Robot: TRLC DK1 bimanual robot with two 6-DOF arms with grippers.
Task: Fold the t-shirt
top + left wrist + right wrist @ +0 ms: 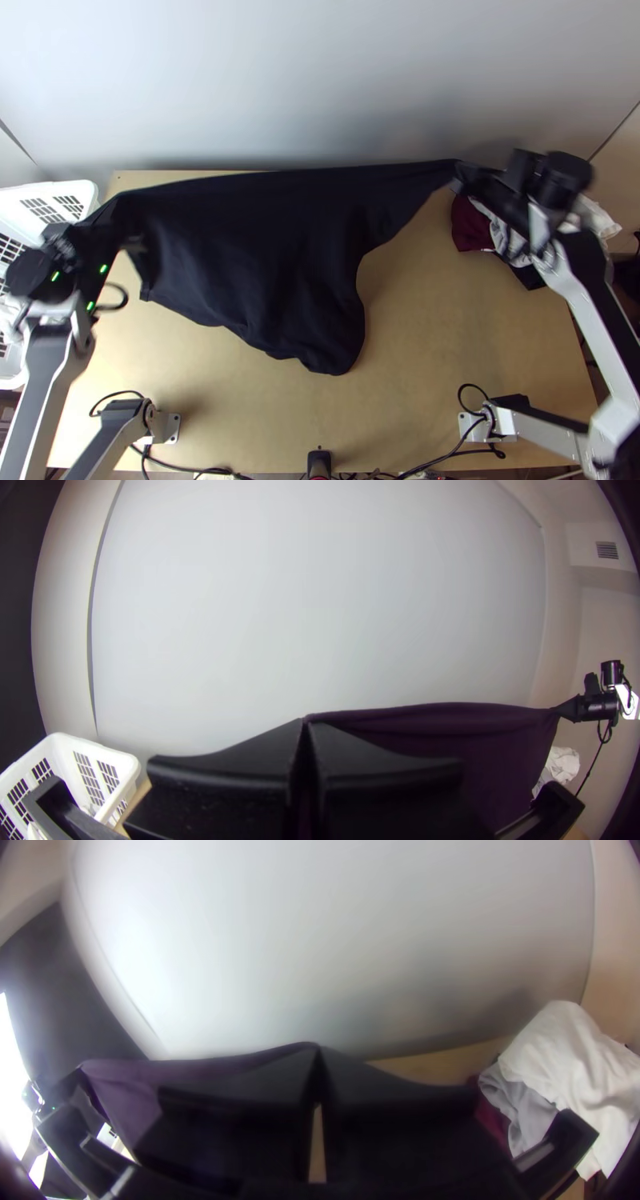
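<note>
Progress: early, by the look of it. Black t-shirt [264,256] is off the table at its top edge, strung between the two grippers; no finished fold visible, no neat packet. Can't tell if the cloth is already doubled. Done: both ends of one edge gripped and pulled out. Left, as judged: lay it down flat, square it up, bring sides or sleeves in, fold lengthwise, set down tidy.

Left gripper [307,723]: fingers pressed together at the tips, pinching one end of the upper edge. Right gripper [319,1049]: fingers also closed, pinching the opposite end.

T-shirt look: upper edge drawn nearly straight across the far side of the wooden table [448,336], a bit higher toward the right gripper in the top view. Body drops from it toward the near side, over the middle and left of the table. Narrow strip out to the right gripper, wide body nearer the left one. Lower edge uneven, rounded lobe near table centre, small corner poking out at left. Soft creases along the taut edge. Sleeves and collar can't be made out; can't tell how much of the hem touches the wood.
</note>
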